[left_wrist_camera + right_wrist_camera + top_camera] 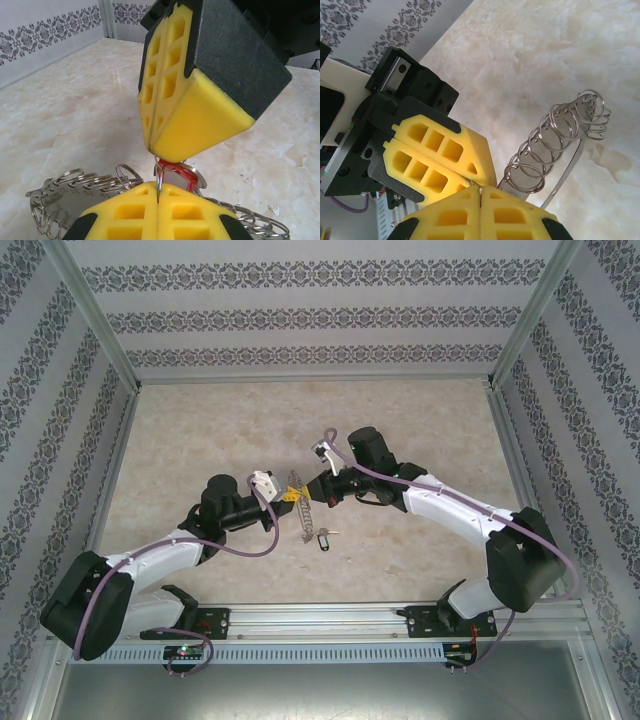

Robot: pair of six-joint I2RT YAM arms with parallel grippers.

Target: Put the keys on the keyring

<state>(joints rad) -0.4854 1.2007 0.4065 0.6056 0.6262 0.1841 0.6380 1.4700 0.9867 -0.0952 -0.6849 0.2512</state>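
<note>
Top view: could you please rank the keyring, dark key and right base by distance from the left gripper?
From the left gripper:
1. Keyring, at its fingertips.
2. Dark key, lying just past the keyring.
3. Right base, bottom right.

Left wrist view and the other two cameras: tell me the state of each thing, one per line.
left gripper: shut on one upright ring of the keyring.
right gripper: shut on the red key.
keyring: hanging in the air between the grippers.
red key: pinched between the two gripper tips.
dark key: loose on the table, off the keyring.
</note>
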